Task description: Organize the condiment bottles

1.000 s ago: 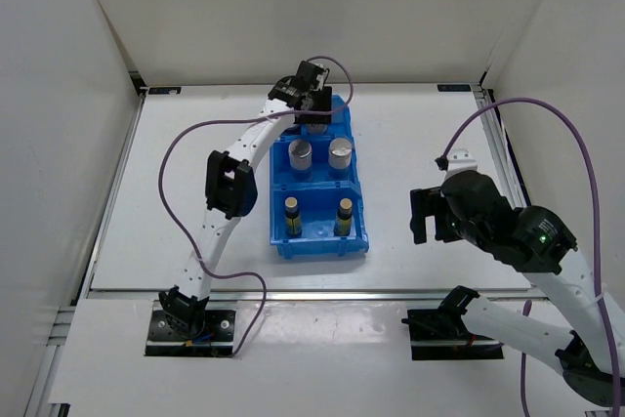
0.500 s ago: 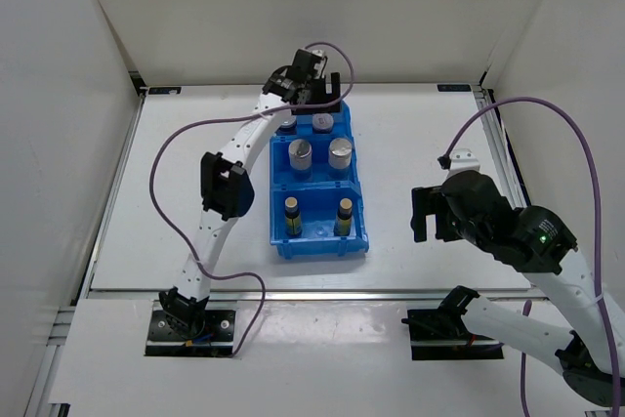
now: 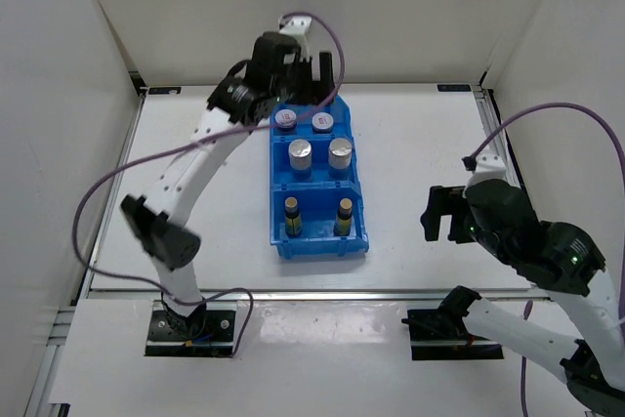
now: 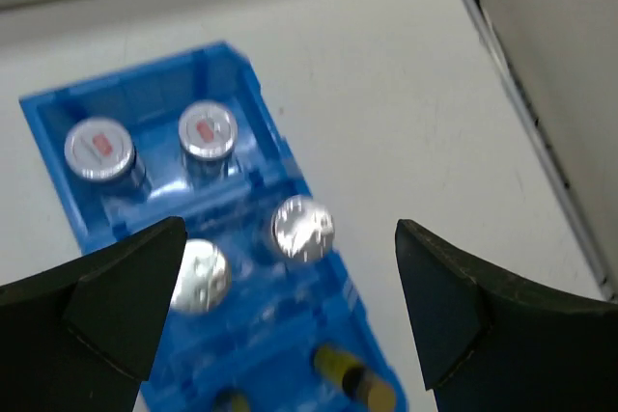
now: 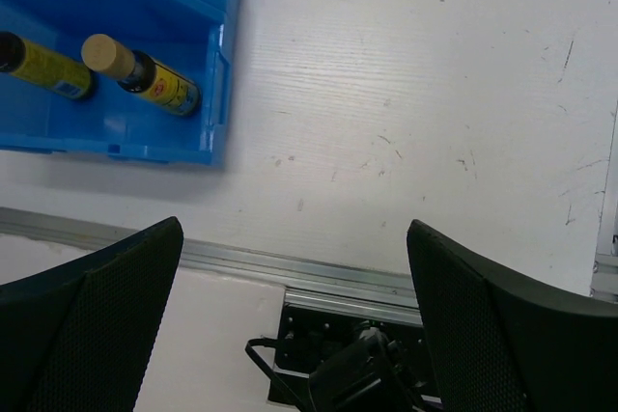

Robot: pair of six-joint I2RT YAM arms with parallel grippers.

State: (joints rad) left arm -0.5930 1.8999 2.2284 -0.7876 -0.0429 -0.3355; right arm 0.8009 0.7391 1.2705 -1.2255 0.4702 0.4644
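Note:
All the condiment bottles stand in the blue bin [image 3: 322, 245]. Two silver-lidded jars [image 3: 286, 119] [image 3: 322, 123] fill its back compartment, two more [image 3: 301, 151] [image 3: 340, 150] the middle one. Two slim dark bottles [image 3: 291, 212] [image 3: 344, 212] with tan caps stand in the front. My left gripper [image 3: 314, 72] hangs open and empty above the bin's far end. Its wrist view looks down on the jars [image 4: 98, 149] [image 4: 208, 129] [image 4: 302, 229] between the open left gripper [image 4: 290, 227] fingers. My right gripper [image 3: 444, 214] is open and empty over bare table, right of the bin.
The right wrist view shows the bin's front corner [image 5: 116, 132] with the two slim bottles [image 5: 145, 74] [image 5: 39, 65], the table's metal front rail [image 5: 319, 272] and the arm base [image 5: 367, 373]. White walls enclose the table on three sides.
My left gripper opened, leaving a jar in the back compartment, then rose and drew back while its elbow swung left. My right arm shifted slightly right.

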